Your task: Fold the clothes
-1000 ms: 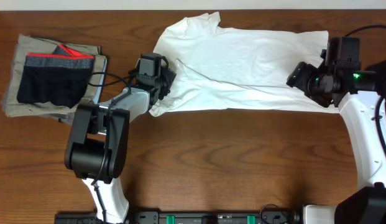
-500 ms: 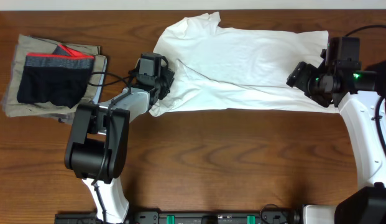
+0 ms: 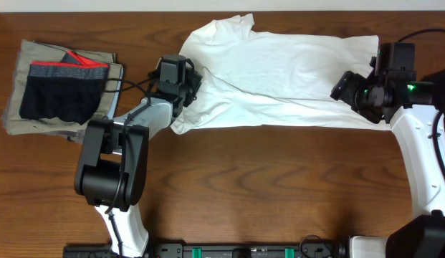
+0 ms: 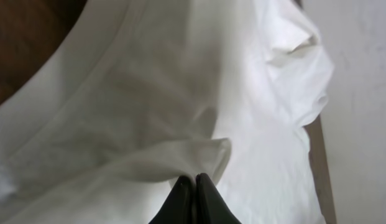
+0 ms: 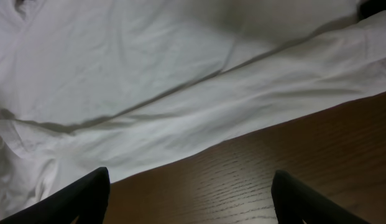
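The clothes here are a white T-shirt (image 3: 279, 72) lying spread and wrinkled across the far half of the wooden table (image 3: 265, 186). My left gripper (image 3: 186, 84) sits at the shirt's left edge. In the left wrist view its black fingertips (image 4: 194, 182) are shut on a raised fold of the white T-shirt (image 4: 149, 93). My right gripper (image 3: 345, 87) hovers over the shirt's right end. In the right wrist view it (image 5: 189, 177) stands wide open above bare wood, just off the hem of the T-shirt (image 5: 149, 74), holding nothing.
At the far left lies a pile of khaki-grey folded pieces (image 3: 14, 107) with black shorts (image 3: 57, 100) with a red-and-grey waistband on top. The table's far edge runs just behind the shirt.
My left gripper has shut on a fold at the shirt's left edge and shifted slightly toward the far side, drawing the cloth with it. The right arm has not moved.
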Action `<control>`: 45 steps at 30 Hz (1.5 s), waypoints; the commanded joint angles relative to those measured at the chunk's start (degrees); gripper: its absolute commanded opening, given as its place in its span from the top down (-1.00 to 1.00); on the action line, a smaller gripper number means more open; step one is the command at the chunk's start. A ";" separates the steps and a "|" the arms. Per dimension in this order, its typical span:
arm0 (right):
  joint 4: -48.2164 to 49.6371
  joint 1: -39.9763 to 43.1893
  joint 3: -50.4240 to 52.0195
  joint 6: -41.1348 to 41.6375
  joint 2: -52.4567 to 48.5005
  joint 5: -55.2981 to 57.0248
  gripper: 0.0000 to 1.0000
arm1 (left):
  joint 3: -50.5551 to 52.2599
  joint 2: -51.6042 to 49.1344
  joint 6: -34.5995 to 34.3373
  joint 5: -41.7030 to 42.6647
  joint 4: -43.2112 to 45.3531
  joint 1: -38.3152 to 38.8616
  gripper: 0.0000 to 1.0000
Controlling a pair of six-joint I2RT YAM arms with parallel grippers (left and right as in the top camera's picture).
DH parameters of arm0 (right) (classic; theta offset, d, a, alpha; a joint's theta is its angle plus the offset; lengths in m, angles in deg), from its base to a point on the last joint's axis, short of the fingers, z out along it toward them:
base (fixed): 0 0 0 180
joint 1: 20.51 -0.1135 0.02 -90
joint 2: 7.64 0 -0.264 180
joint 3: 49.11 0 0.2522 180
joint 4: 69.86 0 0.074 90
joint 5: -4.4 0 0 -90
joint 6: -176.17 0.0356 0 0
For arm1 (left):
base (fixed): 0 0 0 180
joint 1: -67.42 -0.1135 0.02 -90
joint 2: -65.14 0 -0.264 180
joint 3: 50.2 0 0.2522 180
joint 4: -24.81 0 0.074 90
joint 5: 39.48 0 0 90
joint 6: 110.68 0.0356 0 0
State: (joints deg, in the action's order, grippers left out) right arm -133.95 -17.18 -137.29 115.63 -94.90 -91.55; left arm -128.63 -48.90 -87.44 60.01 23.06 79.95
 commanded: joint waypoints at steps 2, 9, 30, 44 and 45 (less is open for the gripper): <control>-0.07 0.35 0.39 -0.83 -0.09 0.81 -0.63 | -1.20 -0.96 4.90 -5.42 -0.07 -0.11 0.88; -0.09 0.35 0.39 -0.83 -0.09 0.79 -0.62 | -1.20 -1.68 11.65 -12.41 3.34 -0.11 0.88; -0.46 0.33 0.39 -0.87 -0.09 -2.82 -0.62 | -1.20 2.40 30.56 -5.14 5.99 -0.33 -0.96; 17.75 -13.75 0.37 -13.18 -9.25 -11.23 -0.35 | -1.20 13.84 30.77 -6.23 -30.64 -1.07 -0.96; 19.02 -15.23 0.37 -13.46 -10.88 -9.62 -0.43 | -1.20 13.86 30.75 -6.78 -31.82 -1.22 -0.96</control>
State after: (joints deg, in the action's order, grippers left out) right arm -116.33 -28.83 -137.05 105.29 -101.77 -101.98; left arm -129.42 -34.65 -57.70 54.61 -6.86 79.51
